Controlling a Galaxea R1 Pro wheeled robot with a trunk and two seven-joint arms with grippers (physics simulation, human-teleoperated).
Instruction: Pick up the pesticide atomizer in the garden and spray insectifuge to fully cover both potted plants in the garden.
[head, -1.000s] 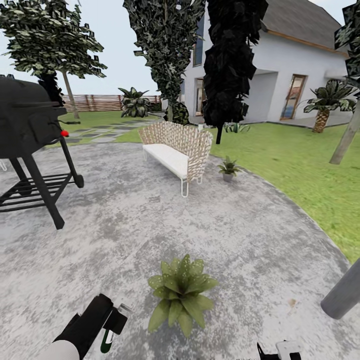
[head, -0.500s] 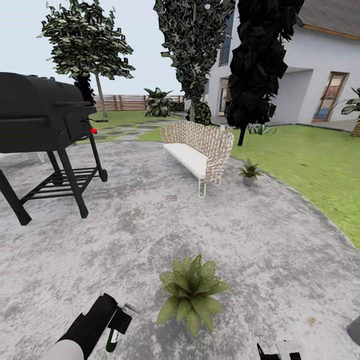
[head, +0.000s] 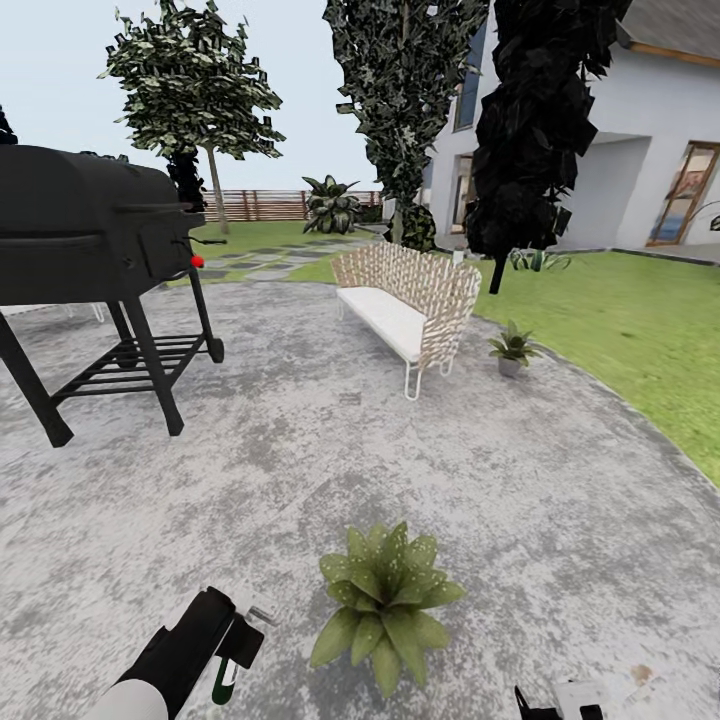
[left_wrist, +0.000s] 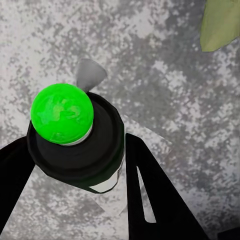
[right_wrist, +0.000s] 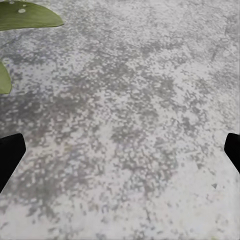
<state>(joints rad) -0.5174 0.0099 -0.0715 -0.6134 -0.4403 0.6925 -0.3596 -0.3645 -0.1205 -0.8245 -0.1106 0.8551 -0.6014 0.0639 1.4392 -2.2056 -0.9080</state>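
Note:
My left gripper (head: 232, 655) is low at the left of the head view, shut on the pesticide atomizer (head: 222, 680). In the left wrist view the atomizer (left_wrist: 75, 135) shows its black head and bright green spot between two dark fingers (left_wrist: 150, 200), above the grey paving. One potted plant (head: 385, 605) spreads its green leaves on the patio just right of that gripper. The other potted plant (head: 513, 348) stands farther off, at the wicker bench's right end. My right gripper (right_wrist: 120, 150) is open over bare paving, with leaves (right_wrist: 27, 15) of the near plant at the view's edge.
A black grill (head: 90, 240) on legs stands on the patio at the left. A wicker bench (head: 405, 300) with a white cushion sits at the far side. Lawn (head: 640, 330), trees, a slat fence (head: 260, 205) and a white house lie beyond.
The whole head view has swung left, so grill, bench and both plants sit further right in the picture. My left gripper still holds the atomizer in the same place.

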